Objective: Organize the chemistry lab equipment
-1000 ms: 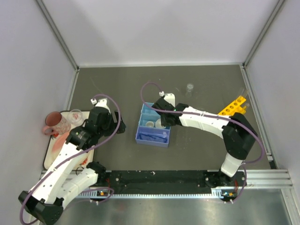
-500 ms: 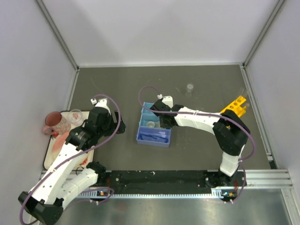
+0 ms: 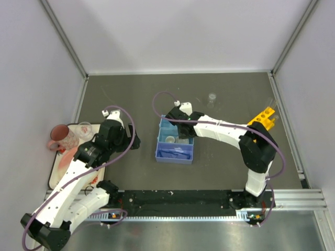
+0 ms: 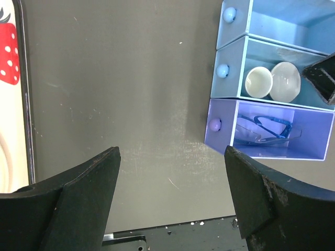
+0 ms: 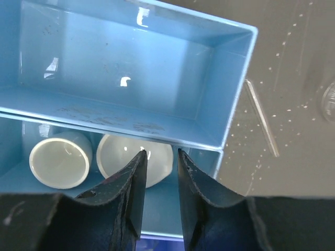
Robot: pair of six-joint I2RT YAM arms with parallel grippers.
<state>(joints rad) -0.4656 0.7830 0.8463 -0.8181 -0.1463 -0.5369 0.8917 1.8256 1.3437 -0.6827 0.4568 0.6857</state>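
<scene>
The light-blue three-compartment tray (image 3: 159, 148) sits mid-table. Its middle compartment holds two small white round dishes (image 5: 57, 159) (image 5: 118, 157), side by side. My right gripper (image 5: 160, 151) hovers just over the right-hand dish, jaws a little apart and gripping nothing. Blue-framed goggles (image 4: 267, 129) lie in the near compartment; the far compartment (image 5: 131, 78) is bare. A thin clear tube (image 5: 261, 125) lies on the table beside the tray. My left gripper (image 4: 171, 151) hangs wide open over bare table left of the tray (image 4: 230, 57).
A small clear beaker (image 3: 211, 98) stands behind the tray and the yellow holed tube rack (image 3: 261, 117) is at the right. A dark-pink mug (image 3: 60, 137), a clear cup (image 3: 84, 129) and a strawberry-print tray sit at the left edge.
My right gripper has stayed over the tray and its jaws have parted, leaving the second white dish in the middle compartment. The left arm has not moved.
</scene>
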